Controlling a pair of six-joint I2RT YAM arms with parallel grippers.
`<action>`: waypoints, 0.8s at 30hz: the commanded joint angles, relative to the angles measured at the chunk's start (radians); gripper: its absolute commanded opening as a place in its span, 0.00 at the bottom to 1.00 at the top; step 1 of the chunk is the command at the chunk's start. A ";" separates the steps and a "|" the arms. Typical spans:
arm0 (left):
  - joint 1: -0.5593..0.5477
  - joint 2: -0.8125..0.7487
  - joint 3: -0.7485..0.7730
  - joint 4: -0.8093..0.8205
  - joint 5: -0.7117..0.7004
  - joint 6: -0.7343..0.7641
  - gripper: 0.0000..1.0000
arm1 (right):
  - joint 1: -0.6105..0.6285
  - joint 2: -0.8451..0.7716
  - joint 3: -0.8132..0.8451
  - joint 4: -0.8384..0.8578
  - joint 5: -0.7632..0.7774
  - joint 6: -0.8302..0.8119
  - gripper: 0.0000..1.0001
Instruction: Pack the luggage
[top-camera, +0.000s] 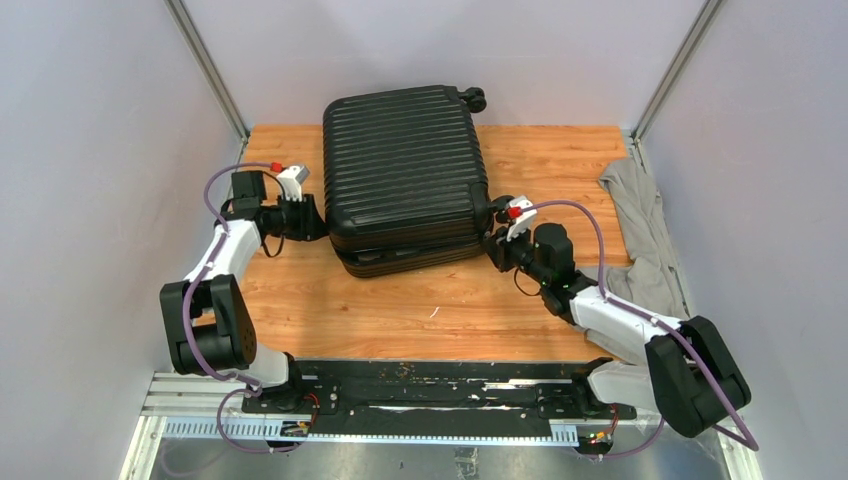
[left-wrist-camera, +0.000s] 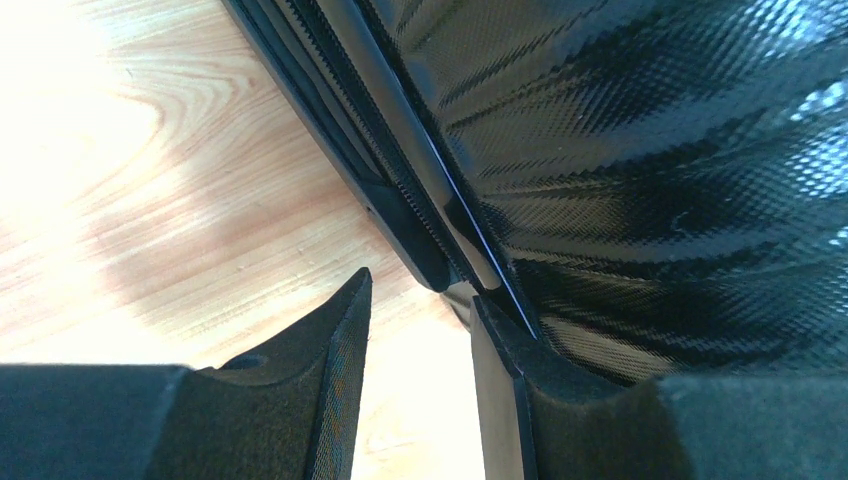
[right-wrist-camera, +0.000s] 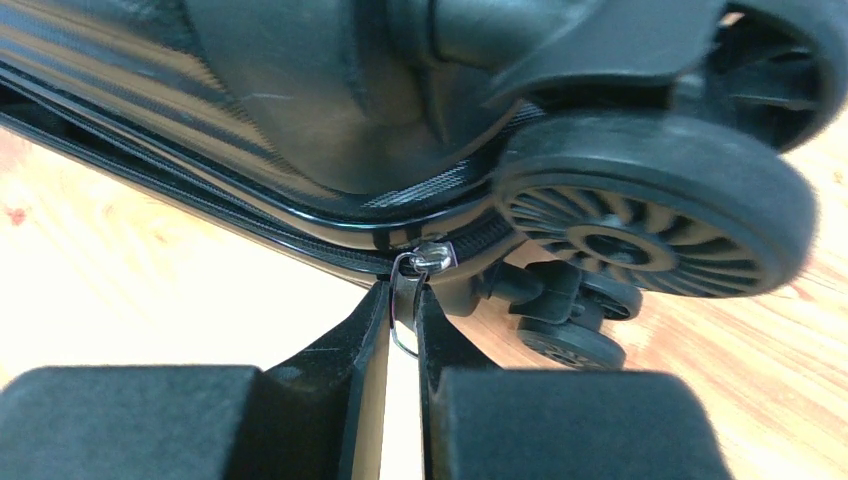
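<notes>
So the luggage (top-camera: 405, 160) is lying flat on the wooden table (top-camera: 420, 300), sitting toward the back and middle, ribbed shell facing up. Its two halves are looking shut or close to it, with the seam running around the side. One pair of wheels (top-camera: 473, 98) is sticking out at the far right corner.

The left gripper (top-camera: 315, 220) is pressing in against the left side of the case, near the front corner. From the left wrist cam its fingers (left-wrist-camera: 340, 330) are spread apart. One is hanging over bare wood, and the other is touching the shell right by the zipper track (left-wrist-camera: 400, 190). Nothing is being held there.

The right gripper (top-camera: 493, 237) is working the front right corner. Its fingers are pinched nearly together on the little metal zipper pull (right-wrist-camera: 402, 300). A big wheel (right-wrist-camera: 650, 200) is crowding in right beside it, with a smaller one just behind.

A grey cloth (top-camera: 640, 225) is lying crumpled along the right edge of the table. It's well apart from the case and just behind the right arm.
</notes>
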 joint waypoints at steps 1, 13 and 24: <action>-0.038 -0.007 -0.055 0.068 0.041 -0.044 0.14 | 0.093 0.006 0.027 -0.001 -0.040 0.042 0.00; -0.081 0.000 -0.110 0.115 0.110 -0.063 0.04 | 0.380 0.117 0.155 -0.006 0.105 0.158 0.00; -0.094 -0.038 -0.137 0.155 0.142 -0.082 0.00 | 0.572 0.397 0.415 -0.044 0.159 0.154 0.00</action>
